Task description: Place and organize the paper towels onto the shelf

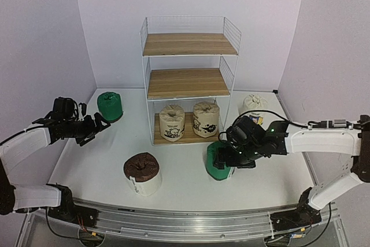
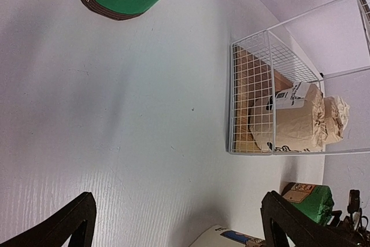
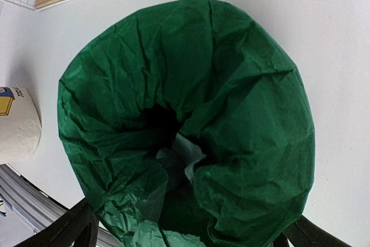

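- The right gripper (image 3: pixel 189 224) is standing wide open astride the near green roll (image 3: pixel 191 114). The roll is resting on the table (image 1: pixel 191 189), just in front of the shelf (image 1: pixel 188 82) at its right end. We are not seeing whether the pads are touching the wrap.
- The left gripper (image 2: pixel 178 201) is hanging open and empty over the table, apart from the far green roll (image 1: pixel 110 105) at far left.
- We are judging the near green roll to be light and soft, with a crinkled wrap that yields. We are favouring a gentle hold across its round sides, away from the tucked centre hollow.
- Two beige rolls (image 1: pixel 172 121) are occupying the bottom board. Their black cartoon prints are showing, but we are reading no words there, nor on the paper tag (image 2: pixel 292 95).
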Tool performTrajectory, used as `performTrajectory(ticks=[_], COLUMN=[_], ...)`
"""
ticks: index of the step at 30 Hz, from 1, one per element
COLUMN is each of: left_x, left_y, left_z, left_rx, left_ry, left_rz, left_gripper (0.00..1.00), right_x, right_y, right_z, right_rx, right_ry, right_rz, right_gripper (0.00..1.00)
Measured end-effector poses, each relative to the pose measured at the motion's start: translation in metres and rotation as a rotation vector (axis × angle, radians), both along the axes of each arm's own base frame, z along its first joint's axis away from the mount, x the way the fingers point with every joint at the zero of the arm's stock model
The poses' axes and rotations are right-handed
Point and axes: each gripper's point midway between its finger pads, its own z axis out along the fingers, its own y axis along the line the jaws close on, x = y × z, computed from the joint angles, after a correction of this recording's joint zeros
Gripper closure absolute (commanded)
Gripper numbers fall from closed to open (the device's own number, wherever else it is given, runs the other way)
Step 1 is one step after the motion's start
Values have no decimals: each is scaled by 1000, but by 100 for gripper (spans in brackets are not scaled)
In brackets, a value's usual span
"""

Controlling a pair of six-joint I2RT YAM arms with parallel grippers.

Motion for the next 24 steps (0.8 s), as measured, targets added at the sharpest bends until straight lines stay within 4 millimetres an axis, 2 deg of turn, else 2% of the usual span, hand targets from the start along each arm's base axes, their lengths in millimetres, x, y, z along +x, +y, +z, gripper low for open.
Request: performTrajectory(ticks=[4,7,16,19,24], left_x=[0,0,-2,-2,-2], left_y=[1,2,4,5,5], left_z=[1,1,2,3,2], left_rx=[2,7,15,16,16], left_ry=[-4,-3,-4,-6,-6], left_rz=[3,7,21,23,24], left_gripper=[0,0,0,0,0], right_x=[1,-4,-11,-9,-9], right_y=[26,34,-7,-8,2], right_z=[3,8,15,12,8], right_rx=[22,37,-30,-69,-88], right_ry=[-41,-74,-219,-265,-342], right_rz=[67,116,188,250,392], right_gripper=[6,6,5,4,2])
